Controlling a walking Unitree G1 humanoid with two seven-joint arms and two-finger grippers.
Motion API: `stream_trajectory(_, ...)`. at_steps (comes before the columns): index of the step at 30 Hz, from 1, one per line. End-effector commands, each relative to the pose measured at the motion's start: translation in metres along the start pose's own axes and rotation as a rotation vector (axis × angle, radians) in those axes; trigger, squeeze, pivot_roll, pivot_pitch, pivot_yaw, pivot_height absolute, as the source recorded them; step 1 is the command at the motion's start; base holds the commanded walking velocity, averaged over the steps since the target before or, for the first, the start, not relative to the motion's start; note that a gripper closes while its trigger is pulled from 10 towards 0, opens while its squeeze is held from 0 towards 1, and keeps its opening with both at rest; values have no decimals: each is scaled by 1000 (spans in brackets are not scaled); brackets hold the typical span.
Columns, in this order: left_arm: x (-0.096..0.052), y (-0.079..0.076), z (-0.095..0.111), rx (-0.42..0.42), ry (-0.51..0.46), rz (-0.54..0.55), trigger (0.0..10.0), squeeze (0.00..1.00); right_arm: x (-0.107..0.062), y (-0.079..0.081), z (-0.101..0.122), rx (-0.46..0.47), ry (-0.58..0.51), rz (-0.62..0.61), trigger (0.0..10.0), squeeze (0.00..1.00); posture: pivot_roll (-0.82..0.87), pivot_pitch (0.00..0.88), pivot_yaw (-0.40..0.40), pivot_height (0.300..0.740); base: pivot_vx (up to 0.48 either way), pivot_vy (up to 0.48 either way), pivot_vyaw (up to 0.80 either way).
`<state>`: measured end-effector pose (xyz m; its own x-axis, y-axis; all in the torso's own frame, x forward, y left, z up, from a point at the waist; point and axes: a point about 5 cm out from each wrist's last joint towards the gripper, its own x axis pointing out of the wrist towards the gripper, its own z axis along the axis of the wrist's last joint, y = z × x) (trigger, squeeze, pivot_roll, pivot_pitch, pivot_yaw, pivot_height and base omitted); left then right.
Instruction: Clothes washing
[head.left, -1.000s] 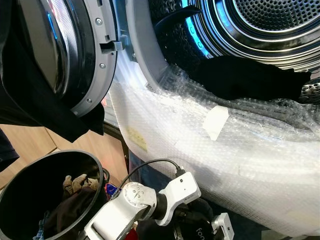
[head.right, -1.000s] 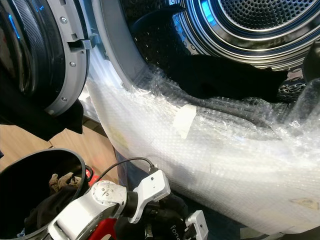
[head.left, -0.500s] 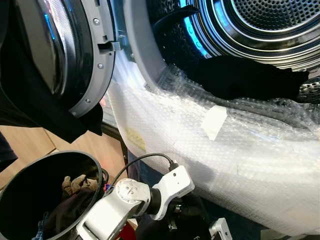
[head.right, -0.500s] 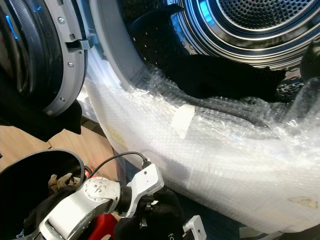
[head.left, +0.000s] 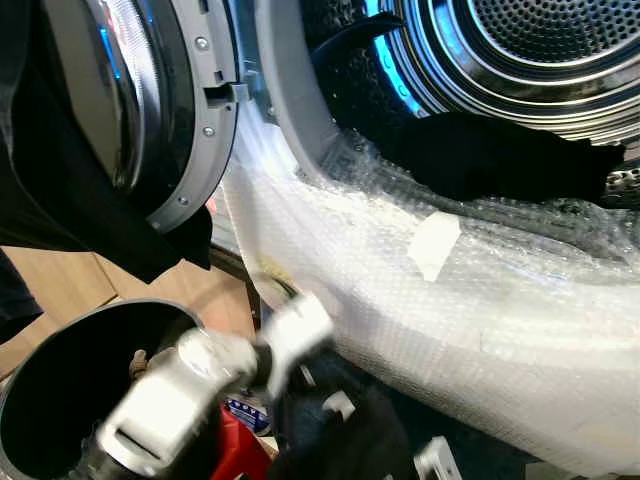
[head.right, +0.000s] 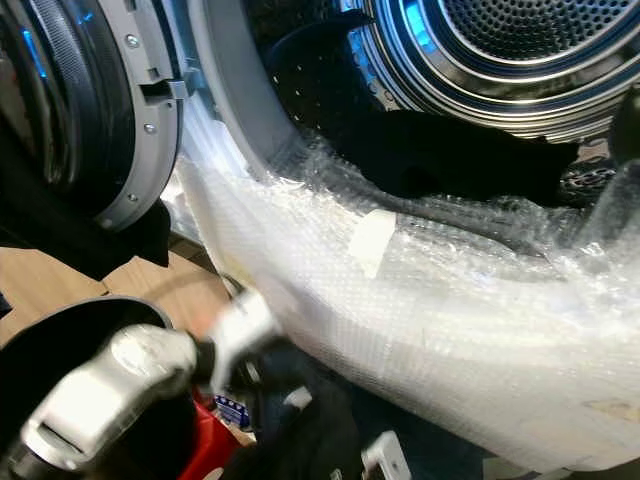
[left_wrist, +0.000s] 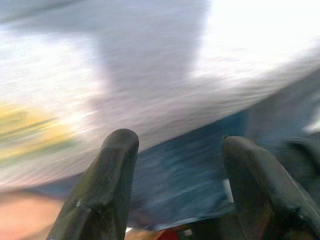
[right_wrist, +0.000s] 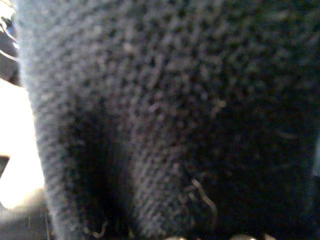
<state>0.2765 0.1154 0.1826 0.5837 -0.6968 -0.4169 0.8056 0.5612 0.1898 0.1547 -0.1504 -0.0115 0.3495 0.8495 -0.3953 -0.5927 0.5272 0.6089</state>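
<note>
Here my left arm (head.left: 170, 395) sits low between the bin (head.left: 30, 385) on the left and the washer's wrapped front (head.left: 480, 320) on the right, blurred with motion. In the left wrist view my left gripper (left_wrist: 175, 165) has its fingers (left_wrist: 107, 180) spread apart with nothing between them, pointed at the wrap's lower edge. The gap there is narrow: bin rim on one side, bubble wrap on the other, a red thing (head.left: 240, 455) just below. Far and higher, the drum (head.left: 540, 50) mouth stands open, and a black garment (head.left: 500, 155) lies across its lip. The door (head.left: 150, 110) hangs open to the left, dark cloth (head.left: 60, 200) draped over it. The right wrist view is close on dark knit fabric (right_wrist: 170, 120); I cannot tell how that gripper stands. Compared with a second ago, my left arm has swung left toward the bin, and the garment on the lip lies as before.
</note>
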Motion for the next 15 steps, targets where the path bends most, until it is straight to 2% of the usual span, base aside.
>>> stream_trajectory(1, -1, -9, 0, -39, -18, -59, 10000, 1000, 3, 3, 6, -20, -18, 26, 0, 0, -17, 20, 31, 740, 0, 0, 0)
stream_trajectory(3, 1, -17, 7, -50, -88, -122, 10000, 1000, 3, 3, 6, -17, -21, 27, 0, 0, -19, 20, 34, 740, 0, 0, 0)
stream_trajectory(6, 1, -19, 12, -95, -136, -150, 10000, 1000, 4, 4, 6, -25, -10, 34, 0, 0, -27, 19, 38, 740, 0, 0, 0)
stream_trajectory(7, -1, -14, 9, -82, -118, -134, 10000, 1000, 5, 4, 6, -33, -11, 36, 0, 0, -27, 18, 38, 740, 0, 0, 0)
stream_trajectory(9, -4, 3, -4, -49, -22, -9, 10000, 1000, 3, 6, 9, -46, -16, 39, 0, 0, -33, 19, 43, 740, 0, 0, 0)
stream_trajectory(11, -6, 14, -13, -25, 35, 77, 10000, 1000, 2, 7, 9, -53, -15, 40, 0, 0, -33, 19, 43, 740, 0, 0, 0)
stream_trajectory(12, -8, 20, -21, -46, 61, 127, 10000, 1000, 1, 8, 9, -60, -10, 46, 0, 0, -27, 20, 42, 740, 0, 0, 0)
stream_trajectory(13, -8, 20, -21, -46, 61, 127, 10000, 1000, 1, 8, 9, -60, -10, 46, 0, 0, -27, 20, 42, 740, 0, 0, 0)
stream_trajectory(14, -8, 28, -32, -81, 83, 197, 10000, 149, 1, 9, 8, -65, 1, 50, 0, 0, -29, 20, 42, 740, 0, 0, 0)
stream_trajectory(15, -9, 30, -37, -102, 93, 227, 10000, 149, 0, 9, 7, -67, 6, 50, 0, 0, -29, 20, 42, 740, 0, 0, 0)
